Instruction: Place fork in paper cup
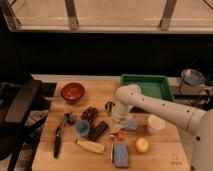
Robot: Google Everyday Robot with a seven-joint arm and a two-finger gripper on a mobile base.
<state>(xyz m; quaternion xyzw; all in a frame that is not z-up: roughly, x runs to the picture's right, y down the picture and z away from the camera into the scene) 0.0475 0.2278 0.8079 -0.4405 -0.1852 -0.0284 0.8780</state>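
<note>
Reading the small mark at the table corner fails, too faint. Paper cup stands upright, right of the gripper. The gripper is clenched low over the table; can't tell on what. Fork seems to lie just left of the blue sponge — blue cup further left, apart.

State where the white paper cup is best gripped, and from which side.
Judging by its pose, pinch one wall of the paper cup at the rim, coming from above: it stands upright, mouth open, with an orange fruit close in front. The gripper, shut, sits low on the board to its left.
</note>
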